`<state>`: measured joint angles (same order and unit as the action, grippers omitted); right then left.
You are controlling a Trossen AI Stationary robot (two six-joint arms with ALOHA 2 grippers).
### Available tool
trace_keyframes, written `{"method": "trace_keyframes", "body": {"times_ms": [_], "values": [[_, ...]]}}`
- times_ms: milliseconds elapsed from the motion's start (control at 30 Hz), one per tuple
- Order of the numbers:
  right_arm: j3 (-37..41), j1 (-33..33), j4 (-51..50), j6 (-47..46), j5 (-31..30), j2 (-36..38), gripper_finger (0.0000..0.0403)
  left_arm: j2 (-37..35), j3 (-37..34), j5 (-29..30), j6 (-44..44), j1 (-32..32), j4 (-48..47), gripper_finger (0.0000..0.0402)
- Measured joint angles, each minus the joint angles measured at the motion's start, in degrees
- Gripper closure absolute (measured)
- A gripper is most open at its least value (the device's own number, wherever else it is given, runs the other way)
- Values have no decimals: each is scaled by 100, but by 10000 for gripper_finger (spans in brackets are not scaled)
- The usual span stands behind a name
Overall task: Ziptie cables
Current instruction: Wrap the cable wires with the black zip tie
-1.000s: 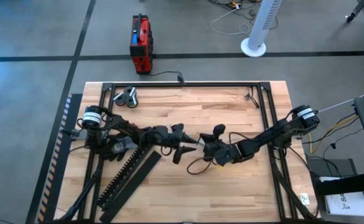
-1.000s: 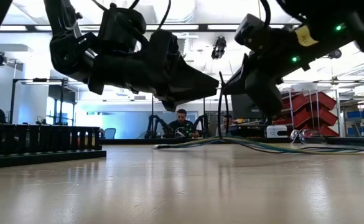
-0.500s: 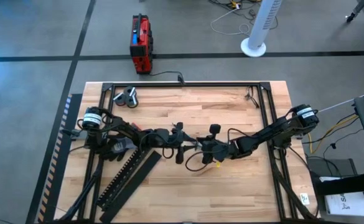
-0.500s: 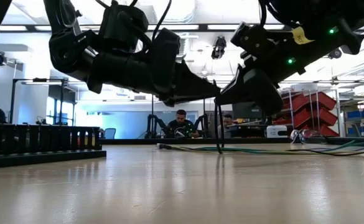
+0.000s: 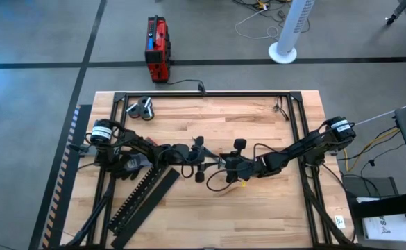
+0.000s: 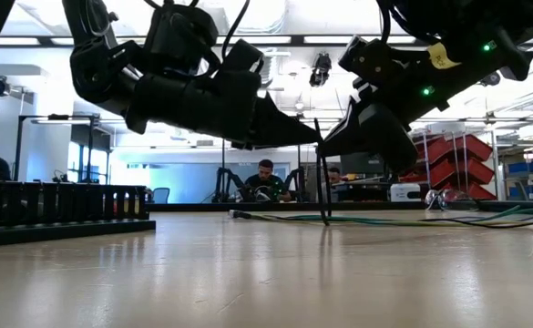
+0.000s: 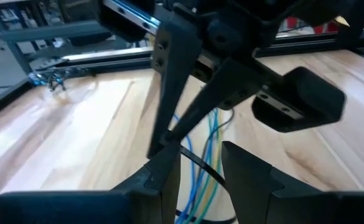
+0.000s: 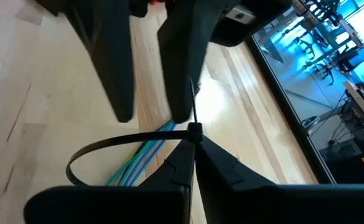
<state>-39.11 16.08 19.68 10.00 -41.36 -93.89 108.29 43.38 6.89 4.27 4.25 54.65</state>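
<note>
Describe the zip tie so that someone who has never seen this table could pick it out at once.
Start at the middle of the wooden table, where the left gripper and the right gripper meet tip to tip. There the cables, a thin blue and green bundle, run along the wood. The zip tie is the black strap looped around them, its head pinched in the right gripper's jaws: flat and closed into a ring, unlike the wires.

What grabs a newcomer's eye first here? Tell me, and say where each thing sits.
At the table's middle, the left gripper and right gripper meet tip to tip just above the wood. The right gripper is shut on the head of a black zip tie, whose loop circles the blue and green cables lying on the table. The left gripper's open fingers stand just beyond the loop.
</note>
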Motion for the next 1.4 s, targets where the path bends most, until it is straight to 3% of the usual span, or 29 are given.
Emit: {"method": "trace_keyframes", "body": {"times_ms": [300, 533, 1400], "values": [[0, 0, 13, 2, 0, 0, 403, -2, 7, 52, 448, -9, 38, 279], [0, 0, 27, 2, 1, 0, 403, -2, 11, 221, 557, -13, 116, 287], [0, 2, 26, 34, 2, -2, 403, -9, 275, 285, 312, -17, -179, 398]]}}
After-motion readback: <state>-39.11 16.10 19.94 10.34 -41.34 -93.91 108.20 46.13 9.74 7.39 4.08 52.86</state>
